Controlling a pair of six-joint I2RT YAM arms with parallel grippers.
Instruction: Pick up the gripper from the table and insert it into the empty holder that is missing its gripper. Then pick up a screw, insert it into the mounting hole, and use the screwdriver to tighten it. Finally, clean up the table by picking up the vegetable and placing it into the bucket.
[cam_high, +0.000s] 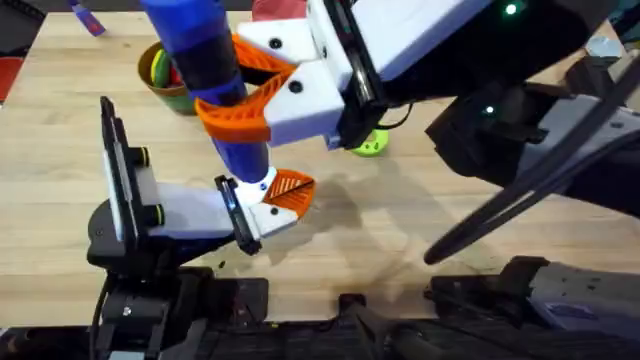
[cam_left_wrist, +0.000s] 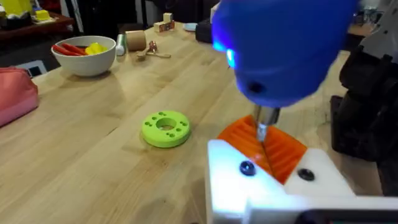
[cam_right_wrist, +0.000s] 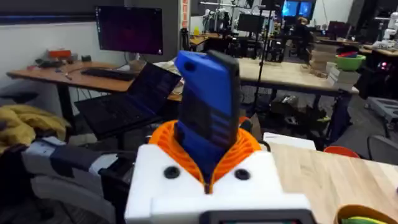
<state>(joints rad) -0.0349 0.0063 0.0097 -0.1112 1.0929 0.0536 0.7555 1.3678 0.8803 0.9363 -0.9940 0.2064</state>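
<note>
Screwdriver (cam_high: 205, 60): blue, upright with a slight tilt, running from the top centre of the overhead frame down to the lower centre; its thin metal bit (cam_left_wrist: 262, 126) points down onto the orange fingertip; a blue light glows on its body in the left wrist view.
Right claw (cam_high: 262, 88): white fingers with orange ribbed pads (cam_high: 240, 118), clamped around the screwdriver's barrel, upper centre of the overhead frame; in the right wrist view the pads hug the blue body from both sides.
Fingertip (cam_high: 289, 190): orange ribbed wedge seated in the white holder (cam_high: 262, 215), lower centre of the overhead frame, with the bit touching or just above it.
Holder: white block with dark screw heads (cam_left_wrist: 247, 168) on its face in the left wrist view.
Left claw (cam_high: 270, 205): at the tip of the left arm, lower centre; whether its fingers are apart or together I cannot tell.
Bucket (cam_high: 160, 75): olive-green with a tan rim, upper left of the overhead frame, partly behind the screwdriver, coloured toys inside.
Green disc (cam_left_wrist: 165, 128): round, with holes, flat on the tabletop (cam_high: 400, 215), near the holder.
Bowl (cam_left_wrist: 84, 54): white, upper left of the left wrist view, holding red and yellow toys.
</note>
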